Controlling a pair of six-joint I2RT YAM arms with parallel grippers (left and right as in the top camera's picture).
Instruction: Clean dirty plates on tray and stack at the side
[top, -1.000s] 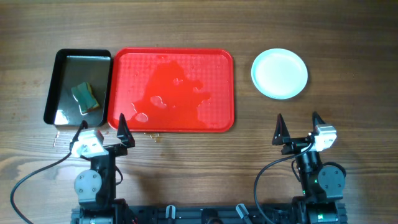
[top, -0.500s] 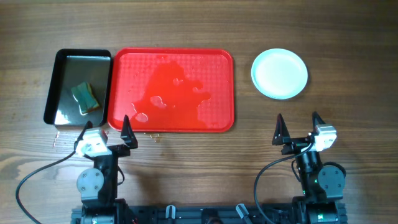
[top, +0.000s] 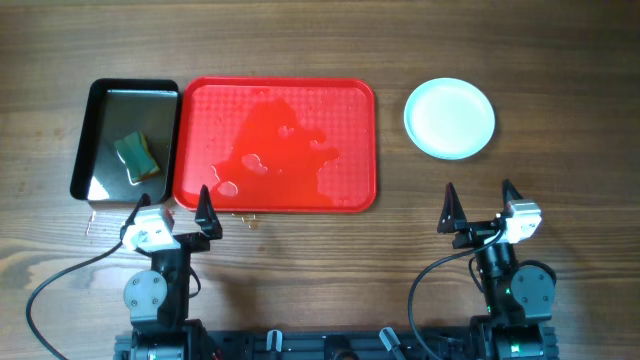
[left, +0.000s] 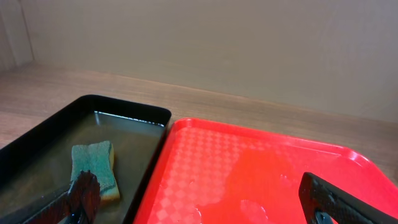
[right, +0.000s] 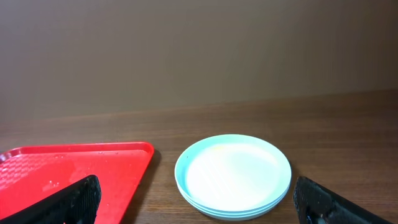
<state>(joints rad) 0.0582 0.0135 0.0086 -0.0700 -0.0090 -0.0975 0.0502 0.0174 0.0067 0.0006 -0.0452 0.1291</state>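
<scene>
The plates (top: 449, 118) stand in one stack on the wood at the right of the red tray (top: 350, 110); the top one looks white and clean. The stack also shows in the right wrist view (right: 233, 174). The tray holds no plates, only a film of water and droplets; it also shows in the left wrist view (left: 205, 155) and the right wrist view (right: 37, 168). My left gripper (top: 172, 211) is open and empty, raised at the tray's front left corner. My right gripper (top: 477, 207) is open and empty, in front of the plate stack.
A black pan (top: 100, 100) with water stands left of the tray and holds a green and yellow sponge (top: 137, 155), which also shows in the left wrist view (left: 94, 165). A few small drips lie on the wood before the tray's front edge (top: 245, 217).
My left gripper has shifted a little to the right between one second ago and half a second ago, then stayed still. The right arm, plates and tray have not moved.
</scene>
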